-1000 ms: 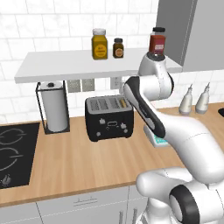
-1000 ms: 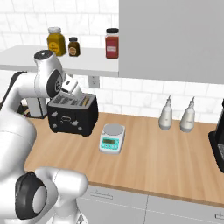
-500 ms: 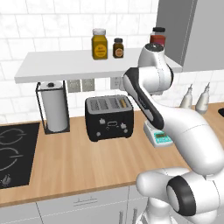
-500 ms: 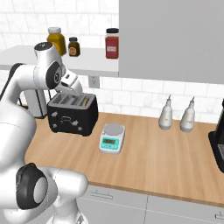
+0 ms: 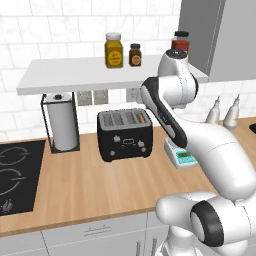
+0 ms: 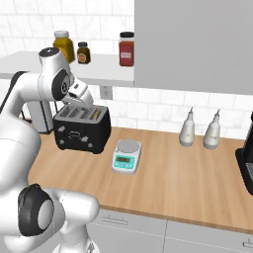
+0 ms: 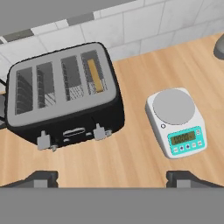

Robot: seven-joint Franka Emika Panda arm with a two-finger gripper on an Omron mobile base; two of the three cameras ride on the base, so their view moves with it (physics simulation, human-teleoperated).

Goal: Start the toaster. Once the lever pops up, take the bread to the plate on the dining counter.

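Counter (image 7: 131, 157); bread (image 7: 95, 75) mostly slot-hidden, apparently.

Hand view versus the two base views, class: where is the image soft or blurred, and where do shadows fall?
Hand view: the toaster and kitchen scale look slightly soft, their shadows faint. Left base view: evenly lit and sharper, soft shadow beneath the shelf. Right base view: crisp, no glare, the toaster darkens the counter beside it.

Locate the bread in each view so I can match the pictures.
Left base view: bread in the toaster's rightmost slot.
Right base view: at, slot nearest the scale.
Hand view: at, rightmost slot.
Shared landmark: the scale, right of the toaster.
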